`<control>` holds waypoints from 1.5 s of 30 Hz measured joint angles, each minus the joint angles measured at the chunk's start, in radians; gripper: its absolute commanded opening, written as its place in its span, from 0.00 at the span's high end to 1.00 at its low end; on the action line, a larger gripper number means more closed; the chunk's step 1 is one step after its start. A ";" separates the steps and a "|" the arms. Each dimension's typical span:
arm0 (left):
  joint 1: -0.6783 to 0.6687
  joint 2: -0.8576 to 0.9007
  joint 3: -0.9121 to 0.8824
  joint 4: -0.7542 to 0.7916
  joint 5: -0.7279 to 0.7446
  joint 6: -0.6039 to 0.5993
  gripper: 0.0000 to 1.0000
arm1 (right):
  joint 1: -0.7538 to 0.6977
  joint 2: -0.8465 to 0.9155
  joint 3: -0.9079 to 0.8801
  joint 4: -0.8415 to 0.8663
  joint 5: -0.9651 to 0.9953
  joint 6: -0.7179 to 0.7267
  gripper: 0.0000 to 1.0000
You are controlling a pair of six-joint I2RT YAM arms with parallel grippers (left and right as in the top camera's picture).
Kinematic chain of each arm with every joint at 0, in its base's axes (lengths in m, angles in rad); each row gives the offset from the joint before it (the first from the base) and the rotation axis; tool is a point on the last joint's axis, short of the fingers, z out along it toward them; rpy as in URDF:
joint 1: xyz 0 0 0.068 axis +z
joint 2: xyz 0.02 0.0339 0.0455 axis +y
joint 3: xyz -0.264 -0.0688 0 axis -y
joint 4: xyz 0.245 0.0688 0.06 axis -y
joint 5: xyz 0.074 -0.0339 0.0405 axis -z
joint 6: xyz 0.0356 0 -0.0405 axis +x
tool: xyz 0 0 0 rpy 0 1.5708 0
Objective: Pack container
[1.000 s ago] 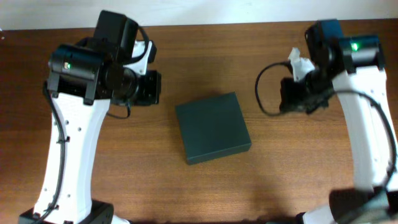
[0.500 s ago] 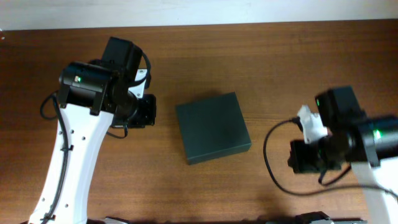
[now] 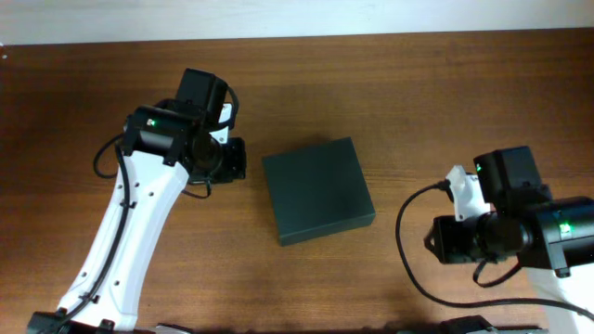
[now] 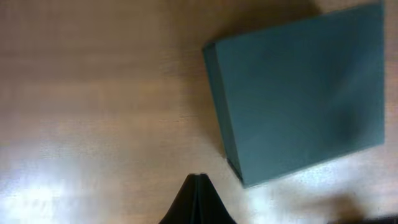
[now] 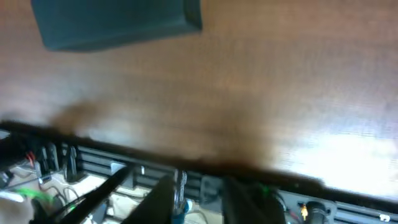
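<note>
Left fingers (image 4: pixel 190 208) were pressed together to a point, nothing in them. Right fingers (image 5: pixel 163 199) stood partly apart, also empty, though that view was blurred. Container (image 3: pixel 317 190) lay flat on the table (image 3: pixel 390 83), lid down. Its near corner was just ahead and right of the left fingertips. From the right fingers it was far ahead and left, well apart.

Step looked like the approach to lift the flap. To do it well: spread the left fingers, come in low at the free edge, brace the box with the right ones. Couldn't tell which edge was hinged. No items to pack in view.

Nothing lay between either pair of fingers and the box. Right arm's black cable (image 3: pixel 400 232) looped on the box side. Wiring (image 5: pixel 37 162) past the table edge sat beside the right fingers.
</note>
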 measured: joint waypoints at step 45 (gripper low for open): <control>0.000 0.000 -0.028 0.076 -0.031 -0.014 0.01 | 0.000 0.251 0.000 0.151 0.008 -0.001 0.01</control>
